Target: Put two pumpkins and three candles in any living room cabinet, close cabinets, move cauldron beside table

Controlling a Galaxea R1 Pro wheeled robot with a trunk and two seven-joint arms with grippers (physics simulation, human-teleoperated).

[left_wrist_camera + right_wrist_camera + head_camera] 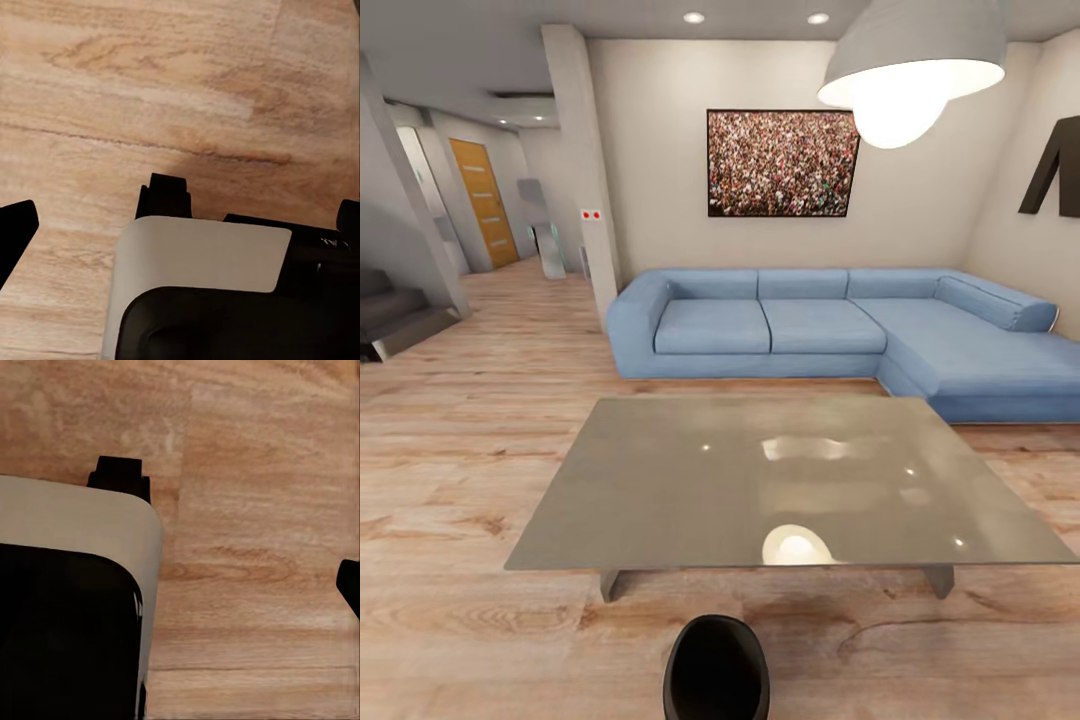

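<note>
Looking: we are seeing the cauldron (717, 668) at six o'clock, just before the table (660, 480).
Grippers: we cannot tell if they are open.

One cauldron (716, 668) is sitting on the floor (460, 480); one table (780, 480), one blue sofa (840, 330), one picture (782, 163) and one lamp (910, 70) are showing.

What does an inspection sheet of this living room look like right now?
Surface: grey glossy table, bare top with lamp reflections.
Job's things: black cauldron on the wood floor, close to the table's near edge.
Clutter: nothing seen.
Pincers: dark fingertips at the edges of both wrist views above the floor; open or shut cannot be told.
Cables: nothing seen.
Surroundings: blue corner sofa, picture, hanging lamp, stairs, orange door.
</note>
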